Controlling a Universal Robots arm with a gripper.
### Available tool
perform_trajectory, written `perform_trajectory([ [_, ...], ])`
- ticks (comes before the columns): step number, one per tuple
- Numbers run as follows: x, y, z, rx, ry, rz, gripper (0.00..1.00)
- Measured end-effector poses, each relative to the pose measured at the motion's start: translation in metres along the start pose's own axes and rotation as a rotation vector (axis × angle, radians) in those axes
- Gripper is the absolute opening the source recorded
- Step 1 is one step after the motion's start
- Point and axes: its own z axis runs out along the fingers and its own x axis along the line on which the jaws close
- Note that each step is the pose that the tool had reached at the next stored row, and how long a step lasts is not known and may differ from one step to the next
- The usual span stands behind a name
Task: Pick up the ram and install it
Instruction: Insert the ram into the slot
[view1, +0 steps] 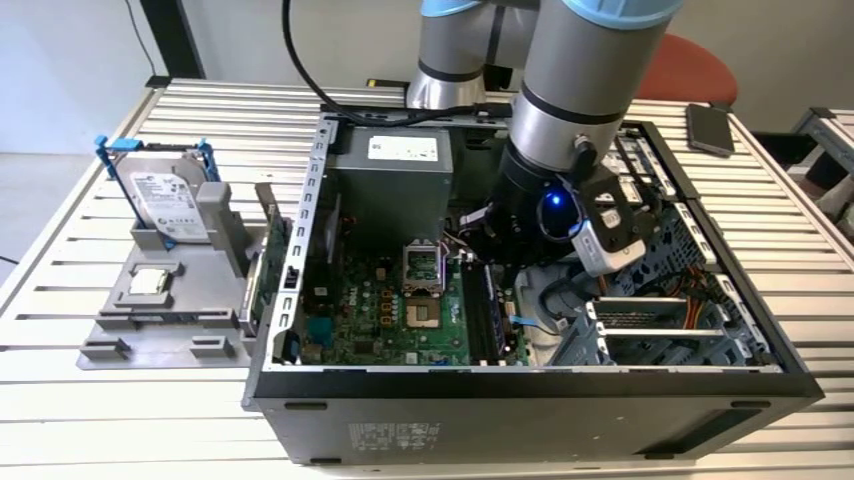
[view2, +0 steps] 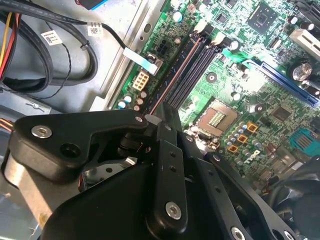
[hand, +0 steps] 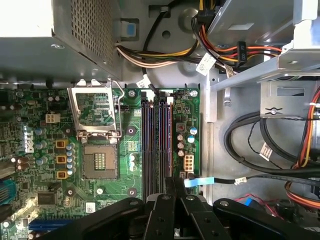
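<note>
1. The arm reaches down into the open computer case (view1: 287, 330) on the slatted table (view1: 80, 410), and its gripper (hand: 172, 192) hangs over the middle of the memory slots (hand: 155, 145) on the green board (hand: 45, 150).
2. In both wrist views the two black fingers (view2: 167, 135) stand almost together, with only a thin gap between them.
3. The ram (hand: 163, 142) stands upright in one of the slots, a long dark stick, and the fingertips are at its middle; I cannot tell if they grip it or only touch it.
4. The empty processor socket (hand: 100, 162) lies beside the slots.
5. A hard drive (view1: 174, 205) stands in the grey holder (view1: 160, 320), on the exterior view's left of the case.
</note>
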Motion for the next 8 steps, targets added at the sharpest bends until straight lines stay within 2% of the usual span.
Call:
perform_trajectory([
  [8,0.0000,0.0000,-0.0012,0.0000,-0.0001,-0.001,0.00],
])
